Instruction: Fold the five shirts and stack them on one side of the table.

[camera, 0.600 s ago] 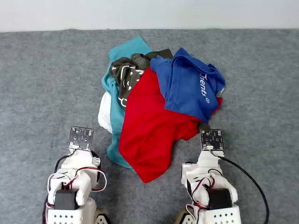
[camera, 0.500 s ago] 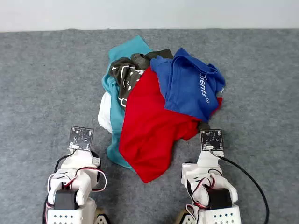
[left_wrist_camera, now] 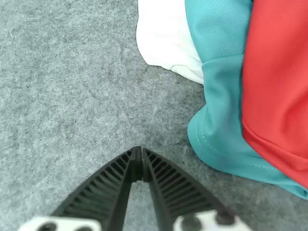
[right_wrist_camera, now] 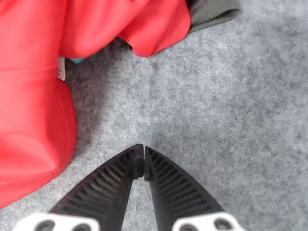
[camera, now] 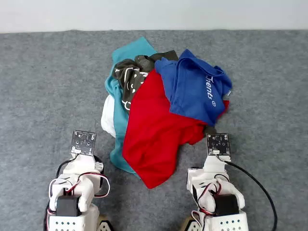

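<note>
Lying heaped on the table (camera: pixel 48 86), the shirts (camera: pixel 144 91) look soft and limp; the red shirt (camera: pixel 151 137) should pinch easily at its near hem. Left gripper (left_wrist_camera: pixel 142 166) and right gripper (right_wrist_camera: pixel 144 163) hover empty, jaws closed.

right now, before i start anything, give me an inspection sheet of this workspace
surface: grey felt-like table cover, bare around the heap
job's things: five unfolded shirts in one heap mid-table: red cloth shirt nearest the arms, blue cloth shirt with white print lying over it, teal cloth shirt, dark patterned cloth shirt, white cloth shirt peeking out on the left; none folded
clutter: nothing seen
end effectors: left end effector shut, over bare cover beside the teal hem; right end effector shut, beside the red shirt
cables: black cable loops from the right arm; red and white wires on the arms
surroundings: pale wall beyond the far edge
</note>
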